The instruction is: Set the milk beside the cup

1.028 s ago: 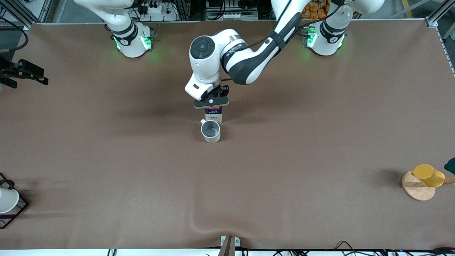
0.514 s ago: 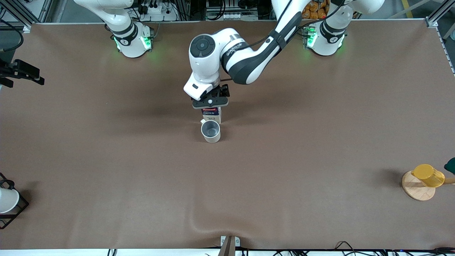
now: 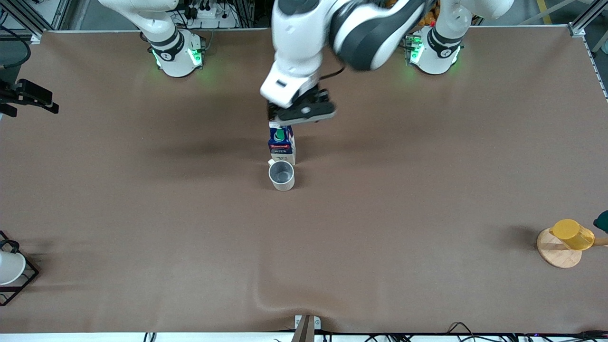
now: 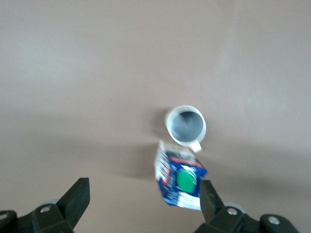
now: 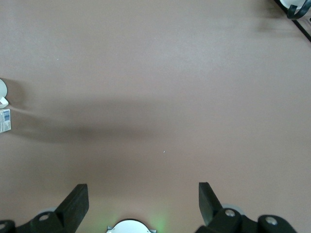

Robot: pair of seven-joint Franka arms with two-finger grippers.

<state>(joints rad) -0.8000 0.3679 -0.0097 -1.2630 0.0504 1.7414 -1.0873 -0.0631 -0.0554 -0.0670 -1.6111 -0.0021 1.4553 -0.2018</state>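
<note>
The milk (image 3: 281, 146), a blue and white carton with a green cap, stands upright on the brown table. It is right beside the light grey cup (image 3: 282, 175), on the side farther from the front camera. My left gripper (image 3: 302, 113) hangs open in the air above the milk and holds nothing. In the left wrist view the milk (image 4: 180, 179) lies below, close to one of the fingers (image 4: 210, 196), with the cup (image 4: 185, 125) touching or almost touching it. My right gripper (image 5: 143, 194) waits open and empty, high over the right arm's end of the table (image 3: 29, 97).
A yellow cup (image 3: 572, 234) hangs on a wooden mug stand with a round base at the left arm's end, with a dark green thing (image 3: 602, 221) beside it. A white cup in a black wire rack (image 3: 10, 269) sits at the right arm's end. The cloth (image 3: 266, 295) wrinkles near the front edge.
My left gripper has opened, let go of the milk and risen well above it, toward the bases. The milk stays standing beside the cup. The right arm has barely moved.
</note>
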